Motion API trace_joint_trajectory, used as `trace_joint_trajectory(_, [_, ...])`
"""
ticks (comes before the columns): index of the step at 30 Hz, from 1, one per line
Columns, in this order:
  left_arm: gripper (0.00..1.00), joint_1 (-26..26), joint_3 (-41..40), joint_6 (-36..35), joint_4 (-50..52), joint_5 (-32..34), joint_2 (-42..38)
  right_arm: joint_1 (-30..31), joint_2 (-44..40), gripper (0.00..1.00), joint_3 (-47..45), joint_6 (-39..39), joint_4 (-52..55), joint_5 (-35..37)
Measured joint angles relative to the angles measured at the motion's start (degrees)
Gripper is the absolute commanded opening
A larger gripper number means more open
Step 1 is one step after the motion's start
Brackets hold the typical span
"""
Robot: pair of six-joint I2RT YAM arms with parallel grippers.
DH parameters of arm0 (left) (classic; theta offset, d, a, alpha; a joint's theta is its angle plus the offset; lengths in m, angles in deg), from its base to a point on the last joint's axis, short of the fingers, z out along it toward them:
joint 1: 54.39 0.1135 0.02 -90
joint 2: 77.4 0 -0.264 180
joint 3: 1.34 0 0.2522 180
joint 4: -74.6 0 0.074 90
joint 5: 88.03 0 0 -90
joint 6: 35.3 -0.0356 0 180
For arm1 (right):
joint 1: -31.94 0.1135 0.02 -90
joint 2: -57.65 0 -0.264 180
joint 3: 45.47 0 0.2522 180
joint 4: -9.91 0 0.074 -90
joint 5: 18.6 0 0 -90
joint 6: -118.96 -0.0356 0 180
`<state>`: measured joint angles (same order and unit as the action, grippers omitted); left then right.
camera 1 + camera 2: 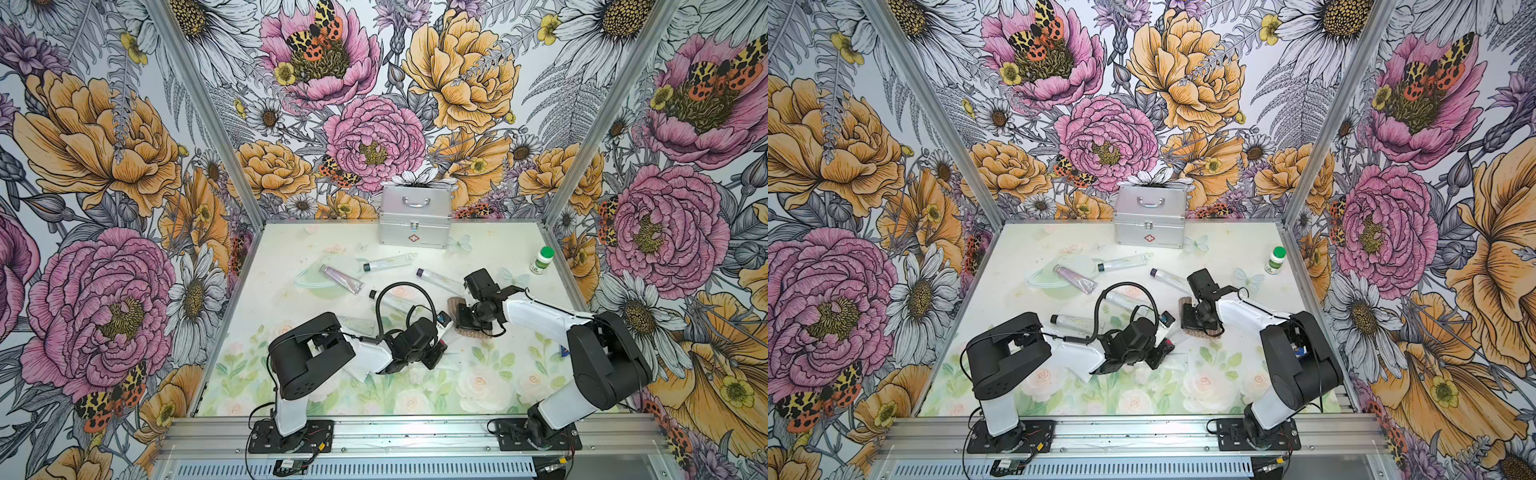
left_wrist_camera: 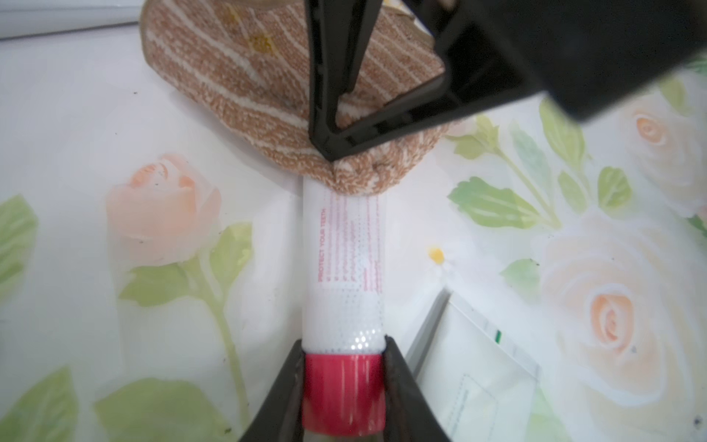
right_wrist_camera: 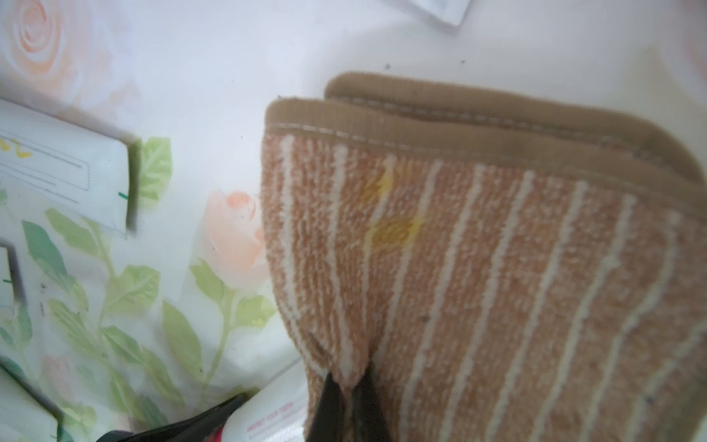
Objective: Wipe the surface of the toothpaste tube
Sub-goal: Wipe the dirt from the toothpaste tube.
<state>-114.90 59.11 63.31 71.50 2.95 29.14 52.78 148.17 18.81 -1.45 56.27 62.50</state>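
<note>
The toothpaste tube (image 2: 344, 275) is white with red print and a red cap, and it lies on the flowered table. My left gripper (image 2: 343, 342) is shut on its red cap, one finger on each side. A brown towel with white stripes (image 3: 478, 268) is folded over the tube's far end. My right gripper (image 3: 348, 377) is shut on a pinched fold of this towel, right beside the tube (image 3: 275, 413). In a top view both grippers meet mid-table, with the right gripper at the towel (image 1: 473, 333); the arms hide most of the tube.
Several other tubes (image 1: 388, 262) lie on the table behind the arms, near a pale green printed shape. A silver case (image 1: 414, 222) stands at the back wall. A white bottle with a green cap (image 1: 542, 260) stands at the right. The flat ends of other tubes lie beside the held tube.
</note>
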Motion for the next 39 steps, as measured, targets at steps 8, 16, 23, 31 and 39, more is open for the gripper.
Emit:
trace_joint_trajectory(8, [0.22, 0.04, -0.11, -0.02, -0.15, -0.02, -0.02, -3.1, 1.57, 0.0, 0.66, 1.36, 0.61, 4.48])
trace_joint_trajectory(16, [0.21, 0.04, -0.11, -0.02, -0.13, -0.02, -0.02, 1.99, -1.97, 0.0, -0.13, 0.22, 2.54, 0.81])
trace_joint_trajectory(23, [0.21, 0.2, -0.22, -0.02, -0.13, -0.17, -0.11, 5.14, -4.61, 0.0, -2.75, -1.73, 2.93, -2.78])
trace_joint_trajectory(31, [0.22, 0.57, -0.26, 0.0, -0.17, -0.44, -0.15, 4.87, -2.25, 0.0, -0.79, -1.64, 4.42, -0.35])
trace_joint_trajectory(39, [0.22, 1.51, -0.92, 0.0, -0.09, -0.39, -0.74, -3.52, -1.46, 0.0, -1.16, -1.46, 5.97, 4.72])
